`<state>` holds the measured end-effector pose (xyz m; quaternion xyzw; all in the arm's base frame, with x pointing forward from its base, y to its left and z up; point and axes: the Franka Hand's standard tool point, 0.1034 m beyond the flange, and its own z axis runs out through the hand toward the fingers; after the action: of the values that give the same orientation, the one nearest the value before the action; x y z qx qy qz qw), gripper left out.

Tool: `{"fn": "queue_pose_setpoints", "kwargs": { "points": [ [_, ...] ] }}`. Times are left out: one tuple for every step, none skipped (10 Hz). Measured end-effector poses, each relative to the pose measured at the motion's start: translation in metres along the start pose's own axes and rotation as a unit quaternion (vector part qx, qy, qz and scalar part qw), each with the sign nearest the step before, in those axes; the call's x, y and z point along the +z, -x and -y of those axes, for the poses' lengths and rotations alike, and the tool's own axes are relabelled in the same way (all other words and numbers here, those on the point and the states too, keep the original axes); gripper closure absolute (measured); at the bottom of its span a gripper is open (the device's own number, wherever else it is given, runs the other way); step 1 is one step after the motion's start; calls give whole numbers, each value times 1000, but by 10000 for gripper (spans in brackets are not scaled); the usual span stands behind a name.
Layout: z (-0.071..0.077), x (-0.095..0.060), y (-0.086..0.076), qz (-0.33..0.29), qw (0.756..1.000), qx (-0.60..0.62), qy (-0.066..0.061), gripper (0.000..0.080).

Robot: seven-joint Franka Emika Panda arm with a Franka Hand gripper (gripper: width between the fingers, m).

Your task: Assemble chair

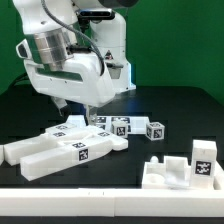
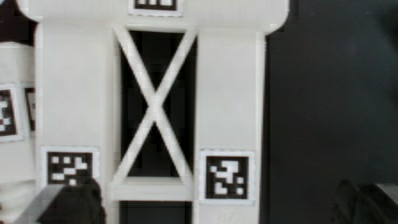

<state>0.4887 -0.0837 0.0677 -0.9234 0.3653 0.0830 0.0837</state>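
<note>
Pincer (image 2: 214,208) first: we see its two dark fingertips (image 2: 68,203) standing wide apart at the edge of the wrist view. They are clamped on nothing and hang over the parts rather than among them. We judge the jaws are spread this wide so that they can come down on either side of a piece.

The chair (image 1: 70,148) is not yet put together. It lies as loose matte white plastic pieces on the black worktop (image 1: 190,112).

At the exterior view's left, long blocky white bars (image 1: 30,152) lie flat and close together. This keeps their square black-and-white tags facing up, where a camera can read them. Just beside them, below the glossy white robot arm (image 1: 60,60), lies a broader white tagged piece (image 1: 85,150).

Directly under the pincer, the wrist view shows a white frame of two uprights joined by a crossed brace (image 2: 157,100), lying flat with its tags upward. We cannot say for certain which piece of the exterior view this is. We take it that the arm is lining up over this frame to grasp it across its width.

Further right, small white tagged blocks (image 1: 135,127) sit in a loose row, apart from the bars. At the far right a stepped white block bearing one tag (image 1: 180,168) stands well apart; we cannot tell its purpose.
</note>
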Motion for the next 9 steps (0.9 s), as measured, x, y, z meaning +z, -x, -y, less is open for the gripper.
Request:
{"fn": "queue_pose_setpoints", "kwargs": {
  "points": [
    [-14,2,8,5,1000,-30,3,150],
    [-28,2,16,-3,999,-35,11,150],
    [-38,3,19,-12,999,-27,12,150],
    [-37,3,19,-11,999,-27,13,150],
    [-37,3,18,-11,999,-27,13,150],
    [-37,4,18,-11,999,-27,13,150],
    [-42,5,17,-17,999,-33,13,150],
    [-59,13,20,-29,998,-44,20,150],
    [-76,22,26,-38,997,-57,33,150]
  ]
}}
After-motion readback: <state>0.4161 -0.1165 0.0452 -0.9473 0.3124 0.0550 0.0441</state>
